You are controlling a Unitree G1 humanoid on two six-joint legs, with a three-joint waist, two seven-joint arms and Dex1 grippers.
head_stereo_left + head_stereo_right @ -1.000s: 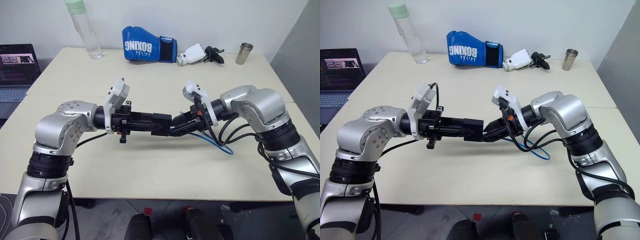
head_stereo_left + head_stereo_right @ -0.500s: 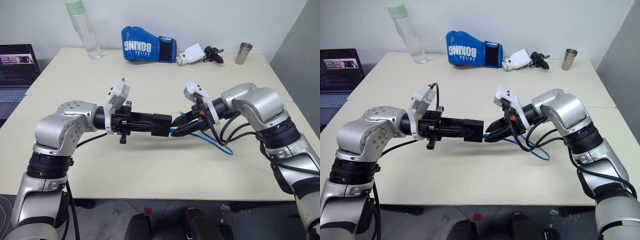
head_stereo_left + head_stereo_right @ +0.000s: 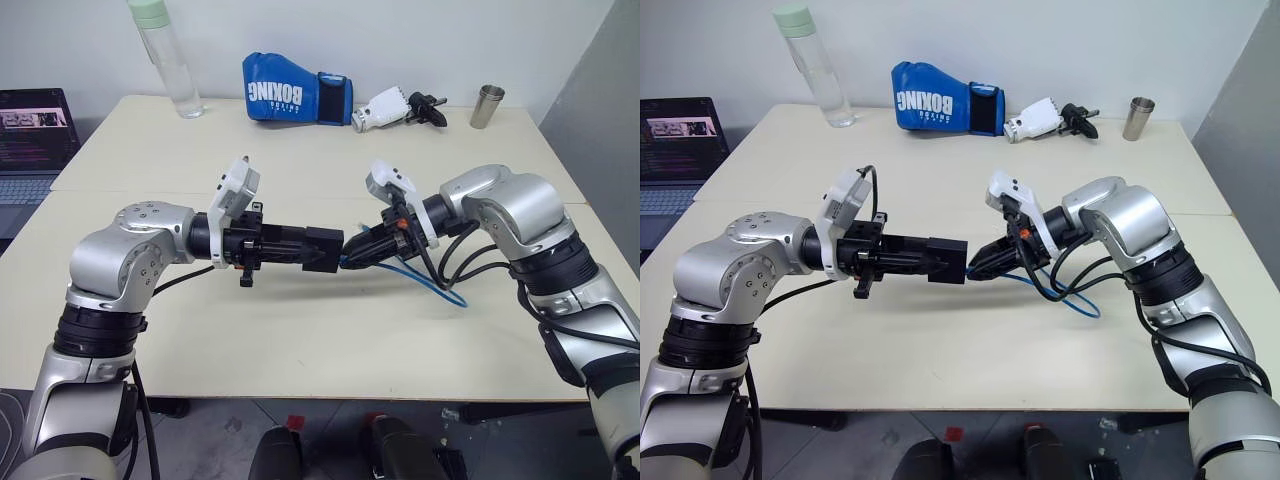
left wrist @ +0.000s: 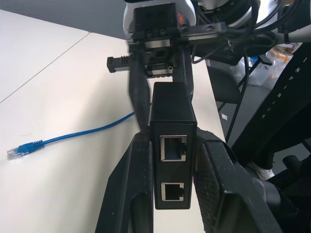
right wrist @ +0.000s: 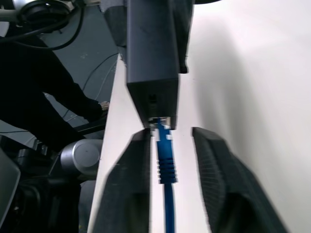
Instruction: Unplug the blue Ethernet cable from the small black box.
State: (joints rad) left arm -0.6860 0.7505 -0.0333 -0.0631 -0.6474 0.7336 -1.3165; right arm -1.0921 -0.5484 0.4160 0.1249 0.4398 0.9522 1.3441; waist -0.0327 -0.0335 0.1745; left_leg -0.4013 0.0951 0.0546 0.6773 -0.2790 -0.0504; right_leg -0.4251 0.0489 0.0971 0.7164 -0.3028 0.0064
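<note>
Plug and box sit on one line, and that line is what I steer by. My left pincer (image 3: 322, 249) is clamped on the small black box (image 3: 323, 248), holding it above the tabletop (image 3: 300, 330) with its long axis running 9 to 3 in the head view. The blue Ethernet cable (image 5: 164, 160) enters the box's end face; the boot lies between my right pincer's (image 5: 167, 160) fingers, which stand either side of it with a gap showing, so I cannot tell if they pinch yet. The right pincer is nearest the plug, at 3 o'clock of the box, so I judge the pull must go straight toward 3. The plug's latch is hidden. The free end (image 4: 22, 148) lies on the tabletop.
</note>
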